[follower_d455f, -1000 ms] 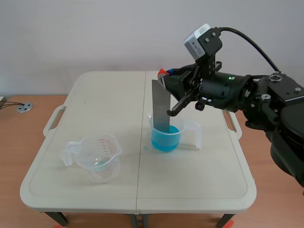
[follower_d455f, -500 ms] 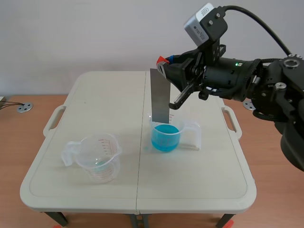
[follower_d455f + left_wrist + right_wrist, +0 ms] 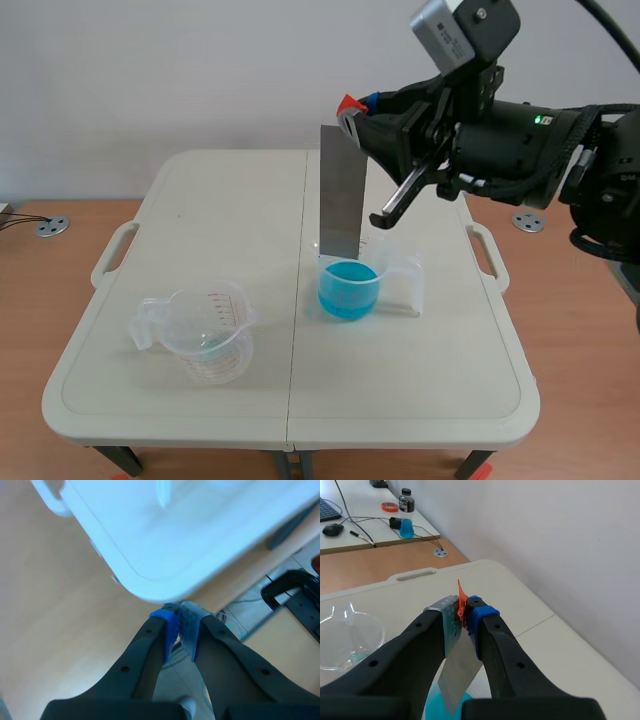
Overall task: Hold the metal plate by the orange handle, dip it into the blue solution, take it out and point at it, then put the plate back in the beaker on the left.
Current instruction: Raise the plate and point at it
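Over the middle of the tabletop, toward its far edge: clamping the orange handle in the right gripper and hanging the metal plate upright, with its lower end sitting about level with the rim of the handled beaker holding the blue solution. Not telling for certain whether that end is clear of the rim. Leaving the empty beaker standing well apart, toward the front left corner. Judging the taking-out as the step in hand.

Beside a rounded tabletop corner, in the left wrist view: pressing the left gripper closed on nothing, with a wooden desk top beneath.

Between the fingers, in the right wrist view: pinching the handle, dangling the plate above the solution.

Calling next for keeping the plate steady, clear of the rim, and bringing the left gripper across to point at it.
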You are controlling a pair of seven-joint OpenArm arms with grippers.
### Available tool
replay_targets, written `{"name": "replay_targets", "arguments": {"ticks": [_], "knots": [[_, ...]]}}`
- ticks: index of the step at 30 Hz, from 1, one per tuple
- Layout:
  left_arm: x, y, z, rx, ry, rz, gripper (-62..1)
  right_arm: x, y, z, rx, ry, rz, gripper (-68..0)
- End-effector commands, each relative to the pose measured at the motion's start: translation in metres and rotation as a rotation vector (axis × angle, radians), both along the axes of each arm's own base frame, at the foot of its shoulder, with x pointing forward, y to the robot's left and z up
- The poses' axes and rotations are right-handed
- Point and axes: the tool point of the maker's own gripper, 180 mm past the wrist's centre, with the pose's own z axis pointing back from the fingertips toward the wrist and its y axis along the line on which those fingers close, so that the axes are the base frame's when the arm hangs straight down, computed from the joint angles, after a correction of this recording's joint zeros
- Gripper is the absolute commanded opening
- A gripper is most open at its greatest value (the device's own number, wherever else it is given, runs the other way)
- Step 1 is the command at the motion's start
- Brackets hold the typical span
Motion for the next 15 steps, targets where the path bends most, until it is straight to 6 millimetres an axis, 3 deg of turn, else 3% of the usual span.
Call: {"name": "replay_targets", "arguments": {"ticks": [1, 15], "knots": [[0.011, -0.007, 0.01, -0.027, -0.05, -0.005, -59.4, 0.002, -0.004, 0.018, 0.018, -0.051, 0.005, -66.2], [0.079, -0.04, 0.039, -0.039, -0.212, -0.082, -59.4, -0.003, -0.007, 0.053, 0.025, -0.154, -0.003, -66.2]]}}
